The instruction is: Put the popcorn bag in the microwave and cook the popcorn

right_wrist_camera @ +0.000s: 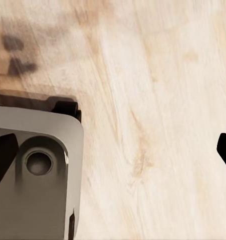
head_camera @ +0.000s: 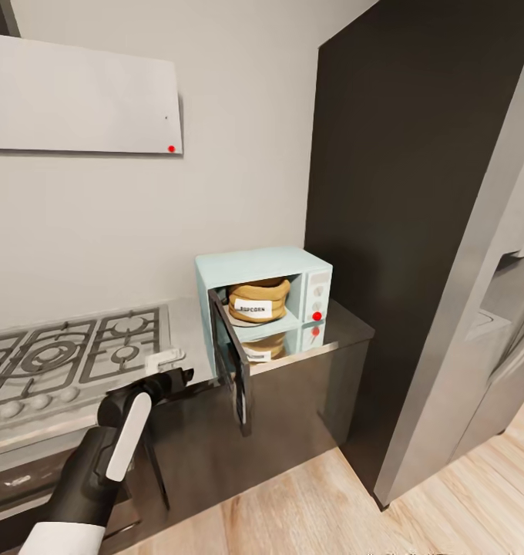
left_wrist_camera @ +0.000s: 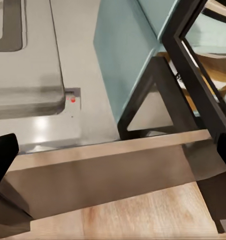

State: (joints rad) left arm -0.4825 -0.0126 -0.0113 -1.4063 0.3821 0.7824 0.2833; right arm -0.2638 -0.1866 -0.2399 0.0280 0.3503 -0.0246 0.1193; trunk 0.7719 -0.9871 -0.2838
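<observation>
Left gripper near open microwave

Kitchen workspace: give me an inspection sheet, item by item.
Surface: steel countertop, reflective, carrying the microwave.
Job's things: popcorn bag upright inside the microwave; door swung open.
Clutter: nothing seen.
Grippers: left gripper at the counter's front edge, left of the door, open and empty; right gripper open, its fingertips over wooden floor.
Cables: nothing seen.
Surroundings: gas hob, white hood, tall fridge with a dark side, grey wall.
</observation>
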